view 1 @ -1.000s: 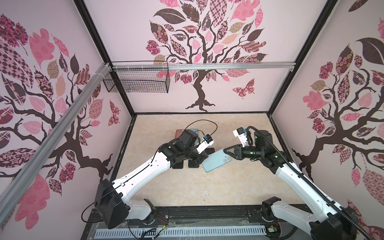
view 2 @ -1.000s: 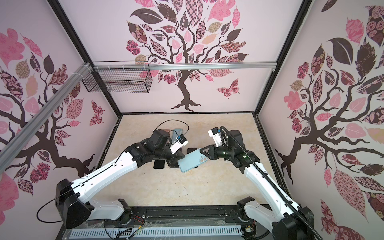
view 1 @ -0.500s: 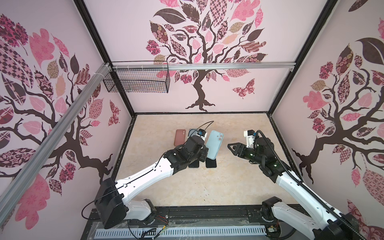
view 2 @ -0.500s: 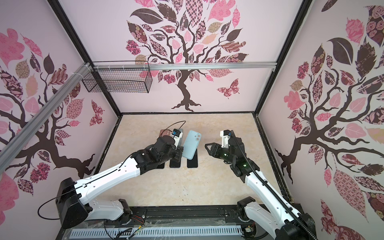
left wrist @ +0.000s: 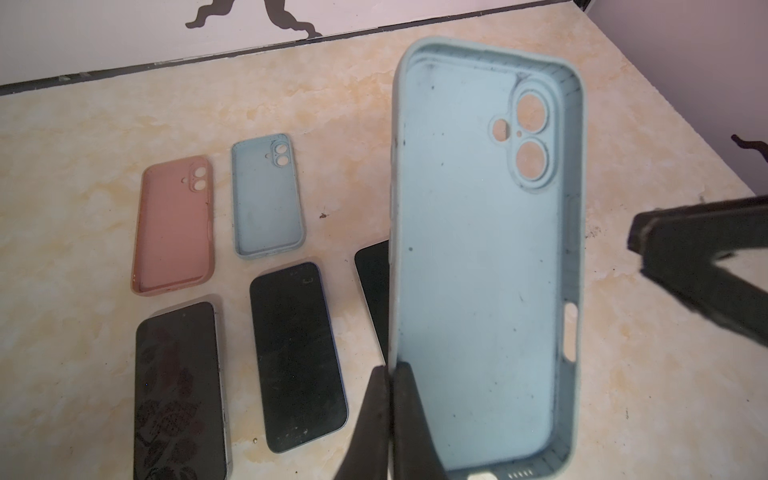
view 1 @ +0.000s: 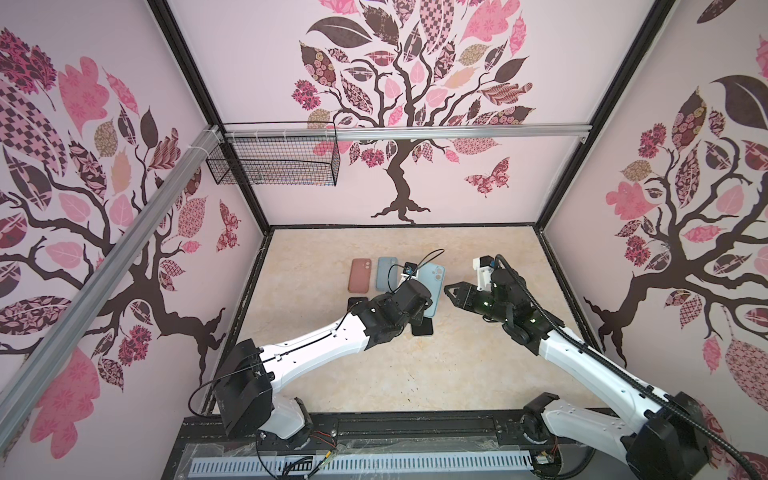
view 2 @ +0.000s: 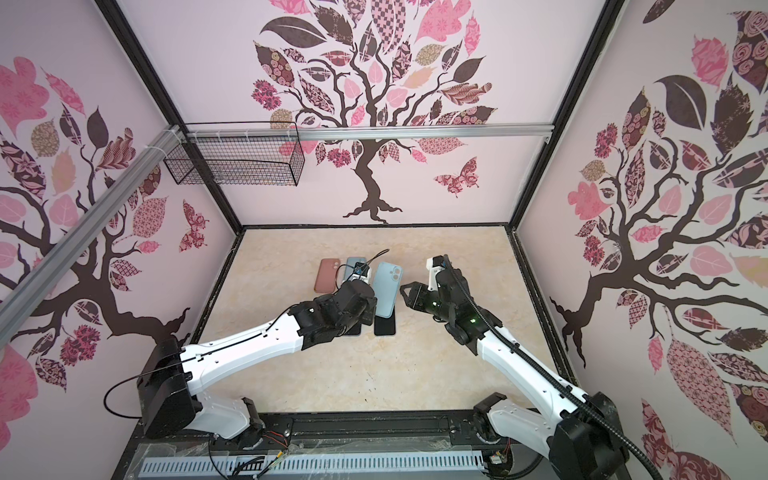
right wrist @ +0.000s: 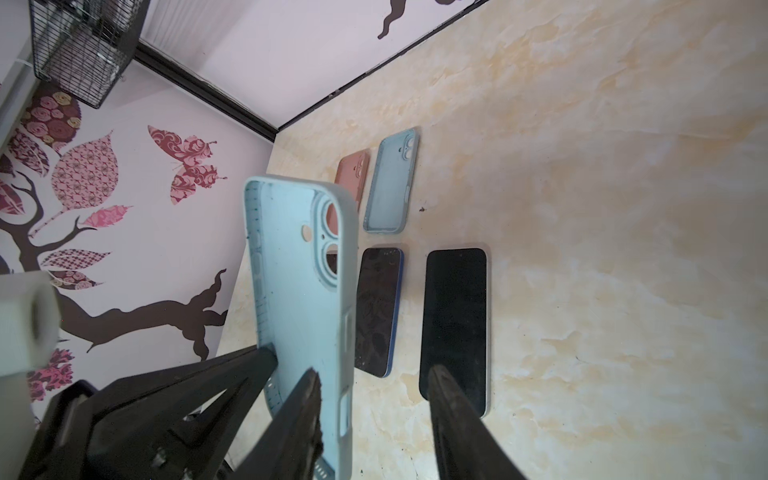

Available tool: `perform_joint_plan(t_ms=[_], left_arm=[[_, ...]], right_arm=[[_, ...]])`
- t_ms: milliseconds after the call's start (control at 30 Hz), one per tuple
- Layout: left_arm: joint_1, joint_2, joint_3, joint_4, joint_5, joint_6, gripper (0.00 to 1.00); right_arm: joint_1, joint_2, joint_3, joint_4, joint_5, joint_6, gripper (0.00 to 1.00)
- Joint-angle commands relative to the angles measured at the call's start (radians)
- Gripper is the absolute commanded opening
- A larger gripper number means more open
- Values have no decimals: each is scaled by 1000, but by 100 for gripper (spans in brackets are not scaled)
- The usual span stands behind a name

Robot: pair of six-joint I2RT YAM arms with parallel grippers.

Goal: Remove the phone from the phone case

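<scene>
Your left pincer (left wrist: pixel 390 370) is clamping shut on one long side wall of the light blue case (left wrist: pixel 478 270), in its lower half. It is holding the case upright above the desk (left wrist: pixel 623 395) with the hollow side facing back along your arm. Nothing is sitting inside it, and the desk is showing through both lens holes.

Judging by the thin, rubbery-looking wall, the case is going to feel light, soft and bendy. A pinch on a single wall is probably letting it flex and swing, so a hold across both long edges would be steadying it better.

Just behind and below the case, the bare phone (right wrist: pixel 455 324) is lying screen up on the desk, partly hidden by the case in both top views. It is looking stiff, glassy and slippery, and is probably the heavier of the two. You are safest taking it by its long edges rather than pressing on the screen.

Further right, your right pincer (right wrist: pixel 372 374) is hovering just beside the case, with its jaws standing apart and nothing between them.

Counting from the left, three cases are showing: the pink case (left wrist: pixel 174 224), the grey-blue case (left wrist: pixel 266 199) and the one in the air. Nearer you, three phones are lying in a row: the left phone (left wrist: pixel 180 390), the middle phone (left wrist: pixel 297 353) and the bare one. None of them is sitting in a case.
</scene>
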Motion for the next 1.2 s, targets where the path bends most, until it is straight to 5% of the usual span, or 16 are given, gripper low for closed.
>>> perform_joint_plan(t_ms=[0,433,933,1100,1167], left_arm=[[-4,3,33,13,-20,-7,0],[-7,-2,9,32,-3,-8,0],[-9,-24,-36,78,47,-18,0],[-8,-37,-51,92,64,-25,0],[-9,-39,-48,89,77,-30,12]], right_arm=[[21,52,41,14,-11,-8,43],[37,160,85,9,9,-32,32],[37,181,95,6,4,-39,0],[37,168,81,-4,20,-37,0],[37,168,77,-13,24,-32,0]])
